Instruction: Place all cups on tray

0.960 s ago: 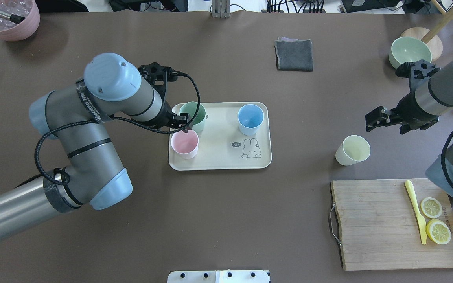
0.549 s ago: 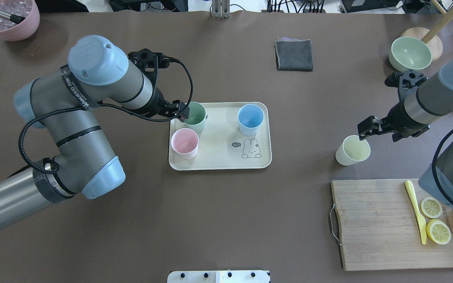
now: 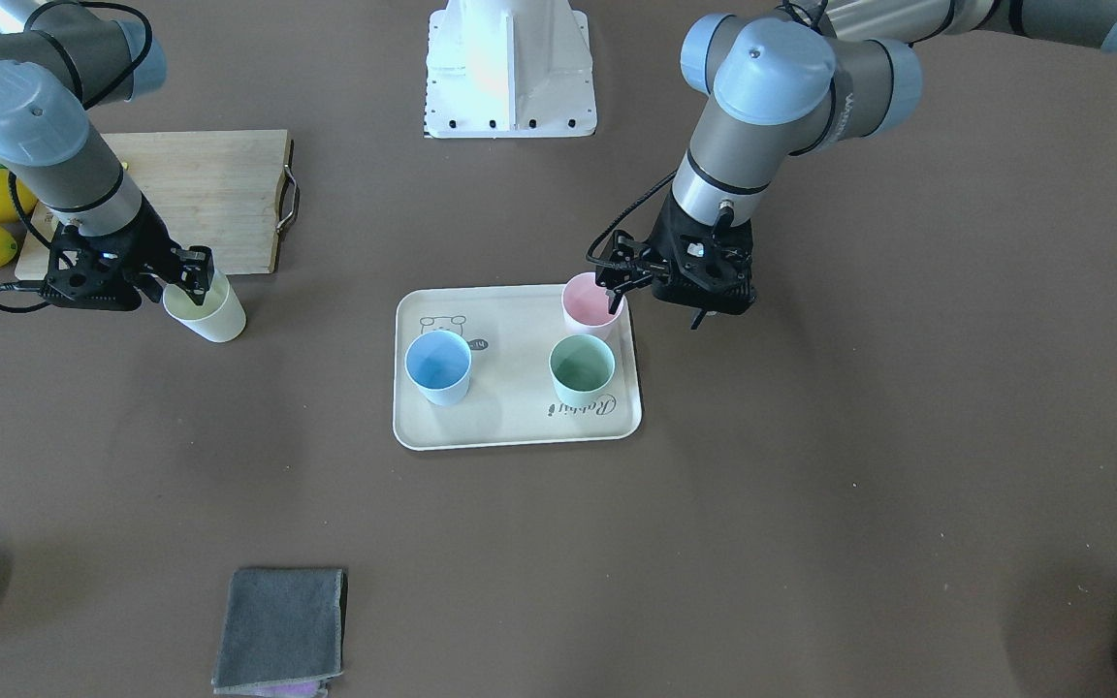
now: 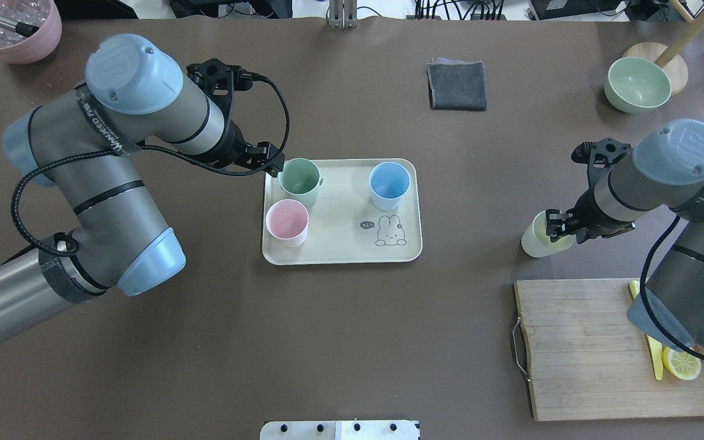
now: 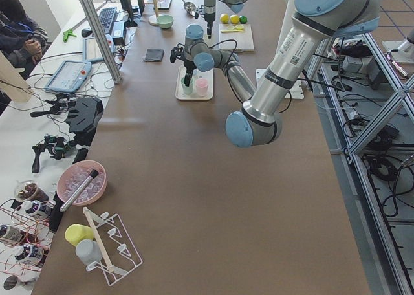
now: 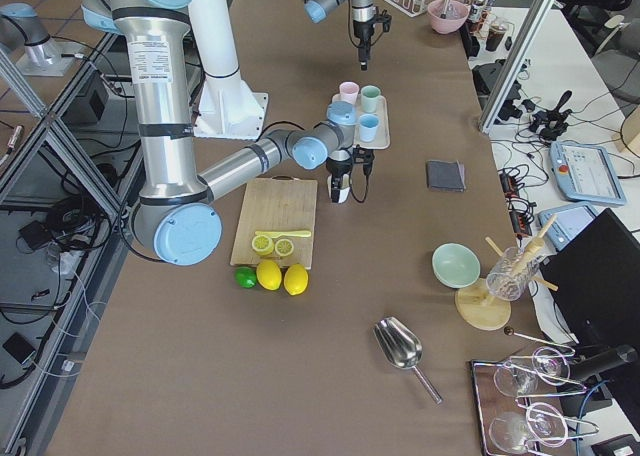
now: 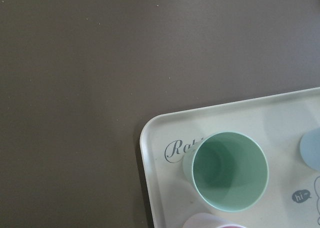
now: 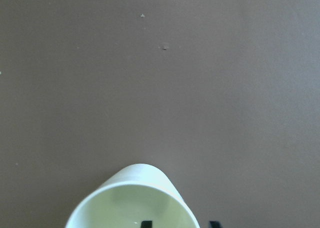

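Right gripper (image 4: 553, 227), jaws apart, astride rim of upright pale yellow cup (image 4: 532, 245), mouth up, axis vertical.

Bright, even overhead light, soft faint shadows on the brown table (image 4: 352, 342), sharp focus, slight wide-angle bending in the side views

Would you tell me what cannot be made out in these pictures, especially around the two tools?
- Right tool: whether it grips the yellow cup. The right wrist view cuts its tips at the bottom edge, and its wrist covers them overhead.
- Left tool: open in the front view. It is absent from the left wrist view.
- Knife on the board: the right arm hides its upper part overhead.
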You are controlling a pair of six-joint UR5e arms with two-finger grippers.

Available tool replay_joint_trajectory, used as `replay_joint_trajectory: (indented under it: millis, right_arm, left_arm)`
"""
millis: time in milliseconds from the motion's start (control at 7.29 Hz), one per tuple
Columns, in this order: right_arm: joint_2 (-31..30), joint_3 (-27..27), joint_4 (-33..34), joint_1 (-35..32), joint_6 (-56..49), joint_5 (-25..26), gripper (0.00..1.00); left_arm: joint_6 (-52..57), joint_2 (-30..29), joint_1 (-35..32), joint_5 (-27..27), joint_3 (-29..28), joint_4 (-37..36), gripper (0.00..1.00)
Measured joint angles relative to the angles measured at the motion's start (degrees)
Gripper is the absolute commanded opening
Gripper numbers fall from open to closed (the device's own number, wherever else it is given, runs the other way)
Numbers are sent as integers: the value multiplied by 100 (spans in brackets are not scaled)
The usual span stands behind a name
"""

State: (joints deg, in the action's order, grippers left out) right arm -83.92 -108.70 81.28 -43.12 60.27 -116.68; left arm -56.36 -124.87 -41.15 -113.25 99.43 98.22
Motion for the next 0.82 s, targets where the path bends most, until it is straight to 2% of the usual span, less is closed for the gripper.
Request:
replay_joint_trajectory:
  millis: [411, 823]
  right_arm:
    - [742, -32, 50, 120, 988, -30, 0]
    - [1668, 162, 182, 483, 1937, 80, 0]
  left_arm:
    - [809, 144, -542, -466, 71, -242, 98]
    - [2288, 714, -1374, -1025, 77, -306, 98]
